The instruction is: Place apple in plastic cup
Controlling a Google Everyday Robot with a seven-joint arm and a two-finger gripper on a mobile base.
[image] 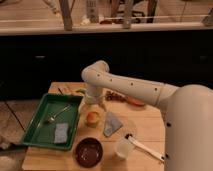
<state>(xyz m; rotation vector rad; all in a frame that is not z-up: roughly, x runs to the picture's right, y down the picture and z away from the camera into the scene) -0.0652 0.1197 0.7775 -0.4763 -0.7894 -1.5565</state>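
Note:
The apple [92, 117], small, round and orange-red, shows at the round rim of the short yellow-green plastic cup [92, 123] on the wooden table, just right of the green tray. It seems to rest in the cup's mouth. My gripper [93, 103] hangs straight down from the white arm, directly above the apple and very close to it. The gripper's lower end merges with the cup and apple, so contact is unclear.
A green tray [35, 131] at the left holds a utensil and a grey sponge [61, 133]. A dark bowl [89, 152], a whitish translucent cup [123, 148], a white utensil [148, 149] and a grey packet [112, 124] lie nearby. Flat reddish-orange food [134, 102] lies behind.

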